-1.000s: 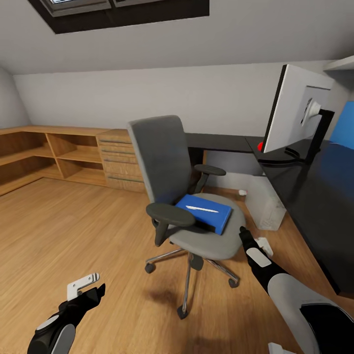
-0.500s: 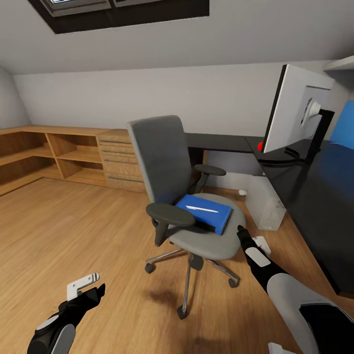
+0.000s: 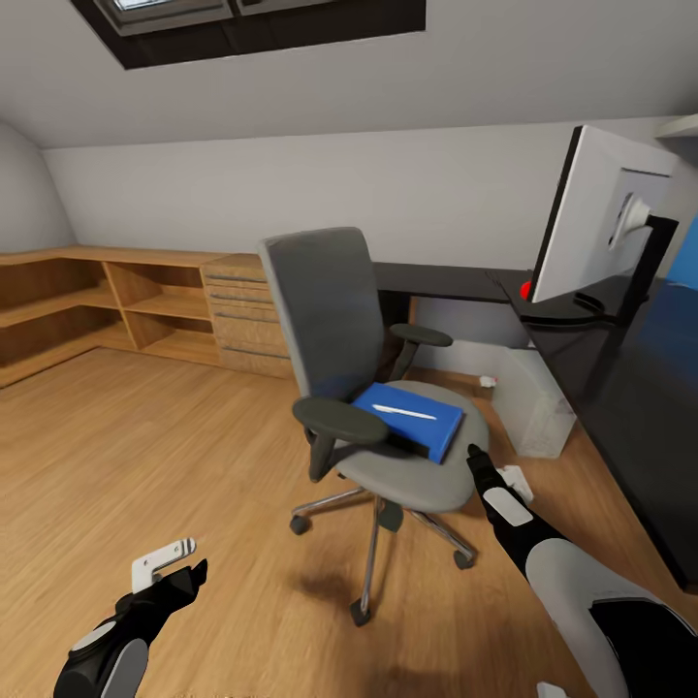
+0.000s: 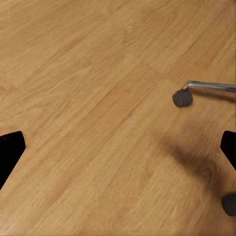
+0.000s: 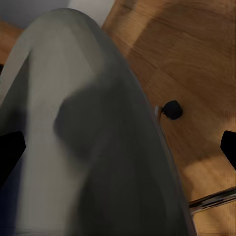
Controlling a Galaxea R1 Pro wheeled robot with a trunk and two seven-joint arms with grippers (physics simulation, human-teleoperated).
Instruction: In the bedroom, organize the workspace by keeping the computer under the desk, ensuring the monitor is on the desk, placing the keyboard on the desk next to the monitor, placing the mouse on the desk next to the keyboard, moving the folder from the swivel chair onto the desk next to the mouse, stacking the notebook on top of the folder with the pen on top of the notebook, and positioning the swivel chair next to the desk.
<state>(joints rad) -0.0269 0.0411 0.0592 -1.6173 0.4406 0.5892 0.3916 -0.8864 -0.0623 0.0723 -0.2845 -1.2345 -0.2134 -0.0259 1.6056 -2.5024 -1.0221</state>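
The swivel chair point(image 3: 325, 301) stands mid-floor, its grey seat point(image 3: 407, 480) turned toward me. On the seat lies the blue folder point(image 3: 417, 425) with the white pen point(image 3: 402, 413) on top. The monitor point(image 3: 606, 223) stands on the black desk point(image 3: 630, 397) at right, its white back to me. The pale computer point(image 3: 538, 412) sits under the desk. My right gripper point(image 3: 494, 467) is open at the seat's front right edge; the right wrist view has that seat point(image 5: 88, 147) close up. My left gripper point(image 3: 174, 567) hangs open low over the floor. Keyboard, mouse and notebook are out of view.
Low wooden shelving point(image 3: 97, 310) and a wooden chest of drawers point(image 3: 242, 315) line the far wall at left. The chair's chrome legs and castors point(image 4: 182, 97) spread over the wood floor point(image 3: 145, 456). A blue panel point(image 3: 686, 252) stands behind the monitor.
The whole head view has shifted slightly, so the camera moved. My right gripper edged a little toward the seat. The folder, pen and left gripper stay as they were.
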